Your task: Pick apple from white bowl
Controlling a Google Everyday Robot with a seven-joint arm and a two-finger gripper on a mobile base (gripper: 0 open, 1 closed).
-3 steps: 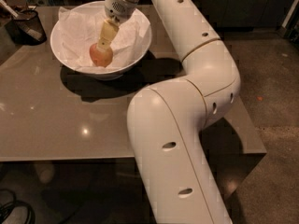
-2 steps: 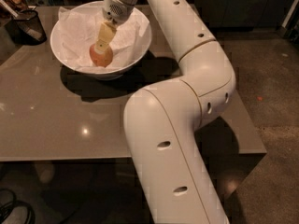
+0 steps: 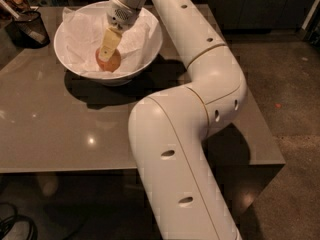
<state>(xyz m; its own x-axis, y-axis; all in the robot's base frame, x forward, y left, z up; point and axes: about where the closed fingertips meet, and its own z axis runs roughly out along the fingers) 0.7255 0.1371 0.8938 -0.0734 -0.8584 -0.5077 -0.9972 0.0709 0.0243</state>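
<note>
The apple, reddish-orange and small, lies on the crumpled white paper inside the large white bowl at the table's far left. My gripper reaches down into the bowl from the upper right. Its yellowish tip lies right over the apple's top and covers part of it. The apple rests low in the bowl, near its middle.
A small dark cup of utensils stands at the table's far left corner, beside the bowl. The grey table extends toward me. My white arm arches over its right half. Dark floor lies to the right.
My arm has shifted slightly. The gripper stays at the apple in the bowl, and the apple has not left the paper.
</note>
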